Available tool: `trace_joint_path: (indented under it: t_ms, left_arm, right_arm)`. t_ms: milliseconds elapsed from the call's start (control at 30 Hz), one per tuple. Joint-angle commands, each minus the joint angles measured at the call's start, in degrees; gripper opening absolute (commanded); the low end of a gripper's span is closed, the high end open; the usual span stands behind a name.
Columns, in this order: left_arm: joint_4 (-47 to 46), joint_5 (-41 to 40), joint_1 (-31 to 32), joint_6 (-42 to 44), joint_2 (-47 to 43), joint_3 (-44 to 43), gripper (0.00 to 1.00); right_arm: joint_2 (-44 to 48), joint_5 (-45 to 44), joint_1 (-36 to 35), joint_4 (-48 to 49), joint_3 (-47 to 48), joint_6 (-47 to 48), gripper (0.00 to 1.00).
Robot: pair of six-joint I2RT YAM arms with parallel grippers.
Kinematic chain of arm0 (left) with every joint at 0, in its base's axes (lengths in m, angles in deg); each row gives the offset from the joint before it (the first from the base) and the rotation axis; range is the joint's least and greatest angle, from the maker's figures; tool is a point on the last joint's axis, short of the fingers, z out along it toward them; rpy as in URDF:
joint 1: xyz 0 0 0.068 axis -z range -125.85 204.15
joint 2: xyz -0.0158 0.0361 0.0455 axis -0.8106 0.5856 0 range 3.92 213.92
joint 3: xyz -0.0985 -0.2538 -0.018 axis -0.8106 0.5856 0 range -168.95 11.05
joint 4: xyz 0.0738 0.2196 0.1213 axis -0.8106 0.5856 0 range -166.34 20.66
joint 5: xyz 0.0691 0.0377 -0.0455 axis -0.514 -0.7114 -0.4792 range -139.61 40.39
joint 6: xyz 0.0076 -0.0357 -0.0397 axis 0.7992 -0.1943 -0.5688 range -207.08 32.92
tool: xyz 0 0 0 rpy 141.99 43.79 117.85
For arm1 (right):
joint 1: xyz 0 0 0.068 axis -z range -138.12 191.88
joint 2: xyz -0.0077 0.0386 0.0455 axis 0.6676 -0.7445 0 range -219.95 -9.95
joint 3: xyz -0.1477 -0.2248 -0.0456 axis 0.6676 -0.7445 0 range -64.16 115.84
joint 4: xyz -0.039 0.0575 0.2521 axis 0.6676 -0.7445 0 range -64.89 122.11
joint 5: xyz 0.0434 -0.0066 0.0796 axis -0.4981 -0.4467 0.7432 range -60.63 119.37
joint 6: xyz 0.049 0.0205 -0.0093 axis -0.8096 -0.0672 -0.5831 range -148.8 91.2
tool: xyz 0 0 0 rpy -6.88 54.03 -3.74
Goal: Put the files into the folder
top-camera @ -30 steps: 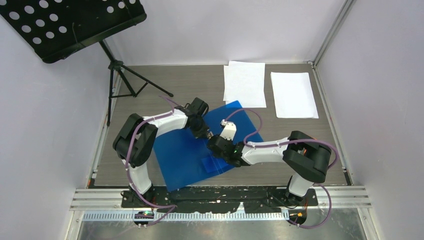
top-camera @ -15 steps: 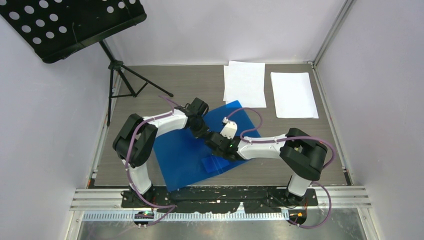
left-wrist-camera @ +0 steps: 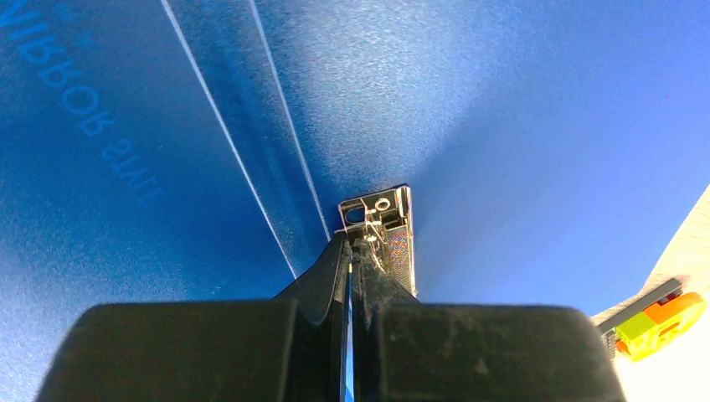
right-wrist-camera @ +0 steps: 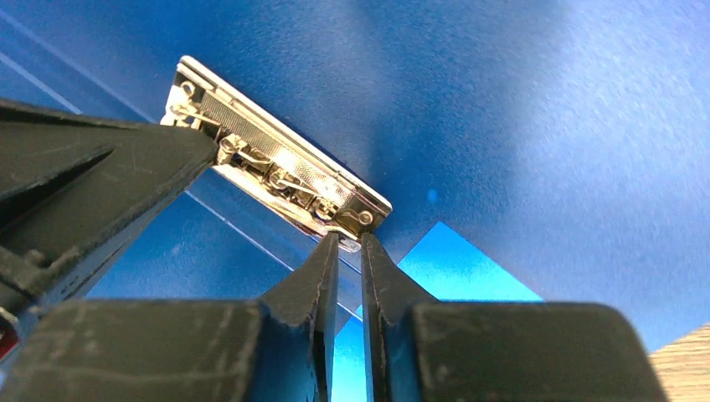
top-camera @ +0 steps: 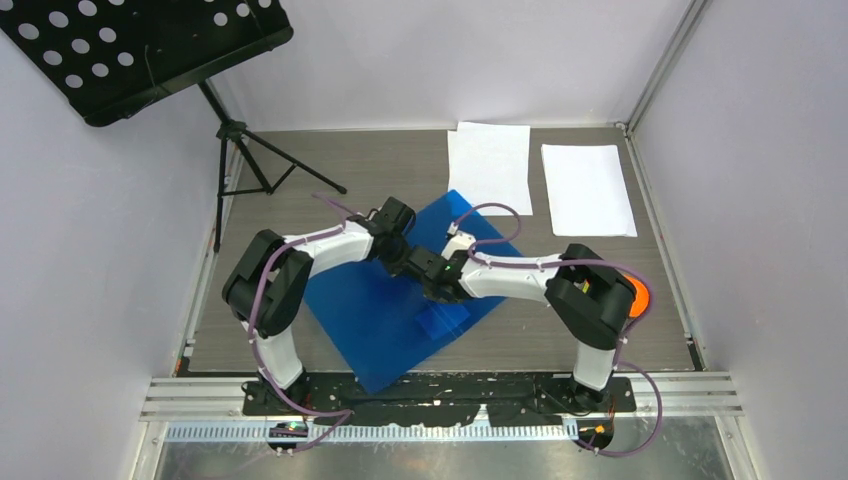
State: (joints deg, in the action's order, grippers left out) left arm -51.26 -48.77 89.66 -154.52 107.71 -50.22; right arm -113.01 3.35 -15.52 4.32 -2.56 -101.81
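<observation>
The blue folder [top-camera: 360, 300] lies open on the table between both arms, its metal clip [right-wrist-camera: 280, 172] on the spine. The files, two lots of white sheets [top-camera: 490, 168] [top-camera: 587, 188], lie at the back right, outside the folder. My left gripper [top-camera: 408, 262] [left-wrist-camera: 352, 247] is shut, its tips against one end of the clip [left-wrist-camera: 393, 234]. My right gripper [top-camera: 432, 272] [right-wrist-camera: 347, 243] has its jaws nearly together, pinching the clip's other end. The left gripper's finger [right-wrist-camera: 100, 176] shows beside the clip in the right wrist view.
A black music stand [top-camera: 140, 50] on a tripod [top-camera: 245, 160] stands at the back left. A pale blue pocket [top-camera: 440, 322] sits on the folder's near part. An orange and green object [left-wrist-camera: 657, 322] lies past the folder's edge. Walls enclose the table.
My right gripper has shifted a little at the clip, close to the left gripper. The folder has shifted and turned a little. The left gripper stayed shut.
</observation>
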Motion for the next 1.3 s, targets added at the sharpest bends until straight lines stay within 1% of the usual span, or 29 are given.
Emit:
trace_joint_path:
  t_ms: [0, 100, 233, 400, 433, 567, 600, 633, 700, 733, 767, 800, 833, 867, 900, 933, 1000, 1067, 1233, 1267]
  left_arm:
    - [14.40, -2.55, 1.37, 3.02, 4.57, 5.55, 0.00]
    - [14.26, -2.56, 1.26, 3.08, 4.59, 5.65, 0.00]
    - [13.83, -2.38, 1.27, 2.99, 4.58, 6.15, 0.00]
    - [12.92, -1.69, 1.28, 3.00, 4.58, 7.03, 0.00]
    - [12.79, -1.67, 1.28, 3.09, 4.65, 7.19, 0.00]
    - [12.41, -1.72, 1.26, 3.25, 5.08, 7.26, 0.00]
    - [12.18, -1.72, 1.28, 3.43, 5.24, 7.16, 0.00]
    - [12.04, -1.81, 1.28, 3.77, 5.44, 6.95, 0.00]
    - [12.31, -2.53, 1.47, 4.32, 5.54, 6.43, 0.00]
    - [12.61, -2.90, 1.60, 4.52, 5.48, 6.31, 0.00]
    - [12.76, -3.30, 1.66, 4.76, 5.35, 6.18, 0.00]
    - [12.80, -3.66, 1.78, 5.04, 5.16, 6.13, 0.00]
    - [12.94, -3.91, 1.95, 5.18, 5.05, 6.02, 0.00]
    - [13.07, -3.99, 1.97, 5.36, 4.96, 5.90, 0.00]
    - [13.26, -4.07, 2.09, 5.51, 4.95, 5.76, 0.00]
    - [13.29, -4.16, 2.10, 5.49, 4.93, 5.74, 0.00]
    - [13.17, -4.31, 2.22, 5.70, 4.89, 5.86, 0.00]
    - [13.01, -4.19, 2.22, 5.83, 5.00, 6.06, 0.00]
    - [12.58, -4.10, 2.26, 6.17, 5.60, 6.13, 0.00]
    - [12.67, -4.02, 2.24, 6.11, 5.70, 6.05, 0.00]
  right_arm:
    - [-8.36, -16.89, 3.19, -20.54, 1.13, -1.55, 0.06]
    - [-10.35, -17.78, 3.51, -21.28, 1.37, -3.14, 0.06]
    - [-11.86, -12.98, 5.53, -14.37, -2.23, -3.19, 0.06]
    - [-15.15, -8.24, 7.09, -13.21, -0.96, -3.49, 0.06]
    - [-14.62, -7.85, 7.19, -12.44, -1.40, -3.48, 0.06]
    - [-5.62, -5.74, 7.74, 0.44, -10.49, -2.11, 0.06]
    - [-3.25, -4.33, 8.87, 4.56, -13.12, -0.26, 0.06]
    - [-2.43, -3.61, 9.32, 5.94, -14.41, 0.47, 0.06]
    - [-0.78, -2.44, 10.10, 8.70, -15.02, 2.76, 0.10]
    - [-0.20, -1.59, 10.23, 11.02, -15.20, 4.08, 0.17]
    - [-0.11, -0.68, 10.26, 12.02, -15.24, 4.75, 0.20]
    - [-0.62, -0.29, 10.29, 12.88, -14.91, 5.54, 0.26]
    - [-1.20, 0.15, 10.25, 12.74, -13.83, 5.75, 0.29]
    - [-2.63, 0.12, 10.31, 11.37, -13.06, 5.84, 0.35]
    - [-3.53, -0.14, 10.30, 10.26, -11.61, 5.54, 0.38]
    - [-4.99, -0.38, 10.34, 8.20, -11.12, 4.38, 0.38]
    - [-5.84, -0.16, 10.30, 8.71, -11.62, 2.67, 0.27]
    - [-5.75, 0.88, 10.34, 11.93, -13.86, 1.80, 0.19]
    - [-3.81, 1.44, 9.53, 16.23, -16.30, 4.59, 0.09]
    - [-3.28, 1.13, 9.21, 16.69, -16.75, 5.01, 0.08]
